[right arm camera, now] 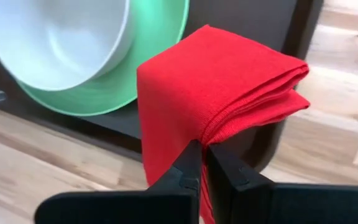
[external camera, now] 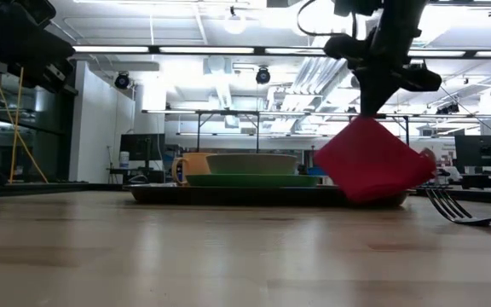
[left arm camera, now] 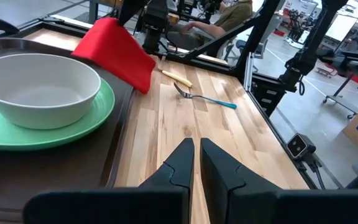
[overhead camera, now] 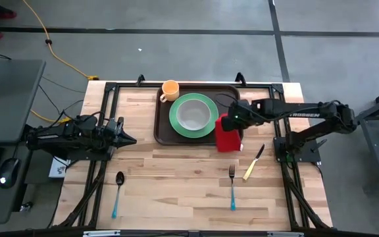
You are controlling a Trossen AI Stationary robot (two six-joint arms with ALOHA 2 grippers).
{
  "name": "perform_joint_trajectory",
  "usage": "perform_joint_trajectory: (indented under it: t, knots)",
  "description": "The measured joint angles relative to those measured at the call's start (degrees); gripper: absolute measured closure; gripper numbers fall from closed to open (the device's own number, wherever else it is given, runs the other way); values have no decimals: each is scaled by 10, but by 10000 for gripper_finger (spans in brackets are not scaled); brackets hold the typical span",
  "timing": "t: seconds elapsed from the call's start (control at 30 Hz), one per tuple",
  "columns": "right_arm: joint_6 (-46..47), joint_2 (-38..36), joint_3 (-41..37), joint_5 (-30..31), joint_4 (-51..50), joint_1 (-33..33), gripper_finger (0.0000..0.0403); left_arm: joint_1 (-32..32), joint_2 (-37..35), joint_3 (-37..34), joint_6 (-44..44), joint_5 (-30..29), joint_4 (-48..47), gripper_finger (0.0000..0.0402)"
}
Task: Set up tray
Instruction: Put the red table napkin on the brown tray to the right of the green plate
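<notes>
The dark brown tray [overhead camera: 163, 131] lies at the table's far middle. It carries a green plate [overhead camera: 176, 122] with a white bowl [overhead camera: 193, 115] on it and an orange mug [overhead camera: 170, 89]. My right gripper [right arm camera: 204, 149] hangs over the tray's near right corner, shut on a folded red napkin [overhead camera: 227, 139]. My left gripper [left arm camera: 194, 149] rests drawn back at the table's left side, slightly open, holding nothing. My right gripper pinches the folded napkin's top corner [right arm camera: 199, 132] between its two fingers, several layers together at a fold. The fingers come from above, slanting down. The napkin [external camera: 369, 162] hangs below them over the tray's right end. Whether its lower end touches the tray I cannot tell.
On the bare wood near the front lie a blue-handled spoon [overhead camera: 118, 191] at the left and a blue-handled fork [overhead camera: 232, 184]. A yellow-handled knife [overhead camera: 254, 163] lies at the right. A black frame runs along the table's sides.
</notes>
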Motion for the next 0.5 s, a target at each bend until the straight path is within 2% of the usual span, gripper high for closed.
perform_joint_trajectory:
  t: [0.5]
  knots:
    - [-122, 0, 0, -24, -15, -113, 403, 0, 0, 0, 0, 0, 2, 346]
